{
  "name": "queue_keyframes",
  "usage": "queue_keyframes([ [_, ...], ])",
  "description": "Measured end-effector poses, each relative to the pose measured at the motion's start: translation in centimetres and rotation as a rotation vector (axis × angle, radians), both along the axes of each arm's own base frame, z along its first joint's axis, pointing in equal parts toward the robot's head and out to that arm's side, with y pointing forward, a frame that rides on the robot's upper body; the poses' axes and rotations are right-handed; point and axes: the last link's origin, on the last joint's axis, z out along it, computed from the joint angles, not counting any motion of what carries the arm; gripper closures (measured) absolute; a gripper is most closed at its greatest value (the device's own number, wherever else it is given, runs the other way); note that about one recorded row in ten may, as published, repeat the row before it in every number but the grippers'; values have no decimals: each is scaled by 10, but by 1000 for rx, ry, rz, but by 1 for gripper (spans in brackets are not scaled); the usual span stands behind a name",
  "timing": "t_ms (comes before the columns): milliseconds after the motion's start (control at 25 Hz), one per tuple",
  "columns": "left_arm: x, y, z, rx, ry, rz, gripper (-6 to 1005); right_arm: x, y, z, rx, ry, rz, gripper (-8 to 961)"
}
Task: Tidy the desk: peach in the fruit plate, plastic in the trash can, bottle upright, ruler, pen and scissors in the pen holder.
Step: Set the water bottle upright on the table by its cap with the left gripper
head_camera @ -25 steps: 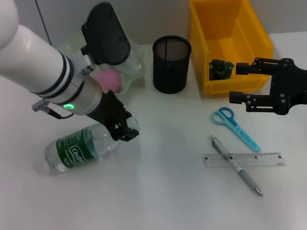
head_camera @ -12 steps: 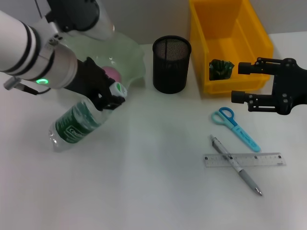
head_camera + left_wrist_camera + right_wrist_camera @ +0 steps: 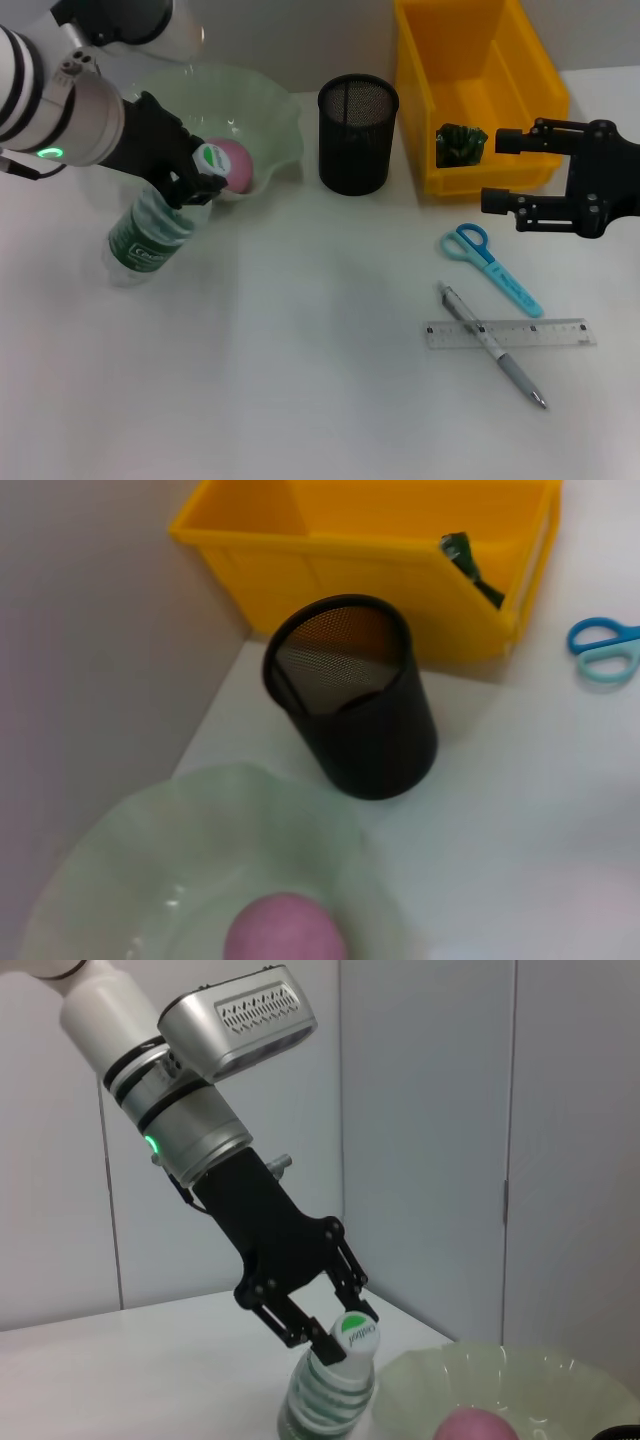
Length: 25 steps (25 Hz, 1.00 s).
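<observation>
One bottle (image 3: pixel 155 228), one peach (image 3: pixel 232 164), one bowl-shaped fruit plate (image 3: pixel 275 120), one mesh pen holder (image 3: pixel 357 134), one yellow bin (image 3: pixel 478 90) holding one dark green scrap (image 3: pixel 459 142), one pair of scissors (image 3: pixel 492 267), one pen (image 3: pixel 492 344) and one ruler (image 3: pixel 510 333).

The bottle stands tilted on the table just in front of the fruit plate. Its long axis runs from the base, nearer me and to my left, up to the green-and-white cap (image 3: pixel 211 159), which points toward the peach. The right wrist view shows it close to upright, leaning slightly.

My left claw (image 3: pixel 196 178) is closed on the bottle's neck just under the cap, one finger on each side. The left arm reaches in from my left, its forearm sloping down toward the plate.

My right claw (image 3: pixel 505 172) hovers in front of the bin and beyond the scissors, its fingers spread wide with nothing between them.

The peach lies inside the plate. The scissors, pen and ruler lie flat on my right; the pen crosses over the ruler.
</observation>
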Motion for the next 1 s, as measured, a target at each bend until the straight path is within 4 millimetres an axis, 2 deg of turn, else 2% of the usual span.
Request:
queue_keyframes([
  [440, -10, -7, 26, 75, 33, 39, 567, -5, 5, -1, 0, 4, 2, 213],
  [1000, -11, -16, 47, 123, 22, 49, 585, -13, 12, -1, -4, 5, 14, 213],
])
